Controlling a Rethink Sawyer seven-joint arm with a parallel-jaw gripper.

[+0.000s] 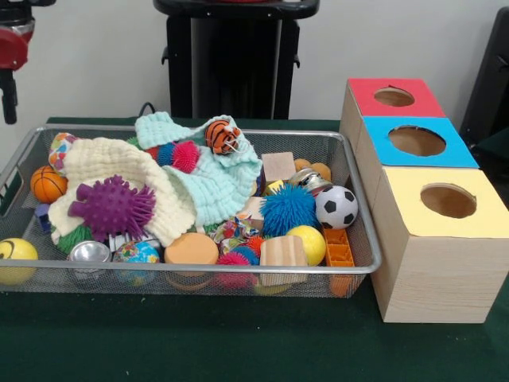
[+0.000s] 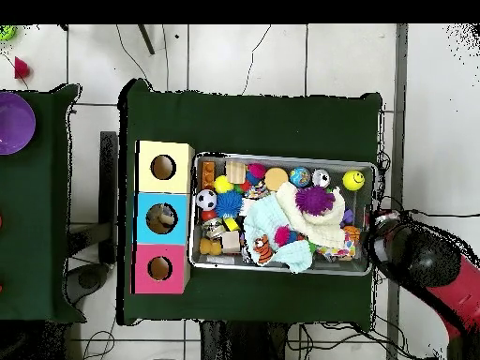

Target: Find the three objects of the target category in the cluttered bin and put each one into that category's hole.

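Note:
A wire mesh bin (image 1: 199,270) holds a jumble of toys. On a cream cloth (image 1: 119,163) rests a purple spiky ball (image 1: 113,207). A blue spiky ball (image 1: 288,209) touches a soccer ball (image 1: 336,207) at the right. A basketball (image 1: 48,184) and a yellow smiley ball (image 1: 16,259) lie at the left end. A tiger-striped ball (image 1: 223,137) rests on a mint cloth (image 1: 215,179). Wooden blocks (image 1: 283,253) lie near the front. The gripper (image 1: 8,95) hangs outside the bin's left end, well above the table. The cloths hide whatever lies under them.
Three wooden boxes stand right of the bin, each with a round hole on top: red (image 1: 366,99), blue (image 1: 382,147), yellow (image 1: 406,199). The overhead view shows something brownish inside the blue box's hole (image 2: 161,218). The red arm (image 2: 422,262) lies beside the bin's end.

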